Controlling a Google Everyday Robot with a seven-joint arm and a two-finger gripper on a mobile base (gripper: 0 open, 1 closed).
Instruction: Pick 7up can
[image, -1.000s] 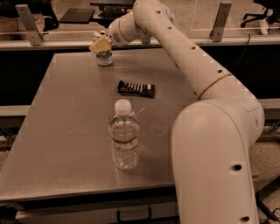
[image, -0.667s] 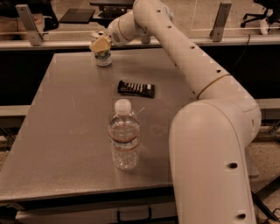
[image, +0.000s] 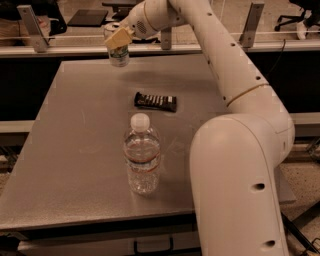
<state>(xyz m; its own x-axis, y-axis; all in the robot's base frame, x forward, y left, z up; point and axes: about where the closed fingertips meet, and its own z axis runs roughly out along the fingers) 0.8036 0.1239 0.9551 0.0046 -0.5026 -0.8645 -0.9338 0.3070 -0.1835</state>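
1. Camera view: the gripper is at the far edge of the bench, well beyond the water bottle and a little to its left.
2. Its tan fingers are closed narrowly on the upper part of the 7up can, covering its top rim; only the near finger shows clearly.
3. The can hangs upright under the fingers, far behind the bottle. Its base is clear of the bench.
4. A dark snack bar lies flat between the bottle and the can, nearer the can.
5. The white arm rises to the right of the bottle and reaches back to the can.
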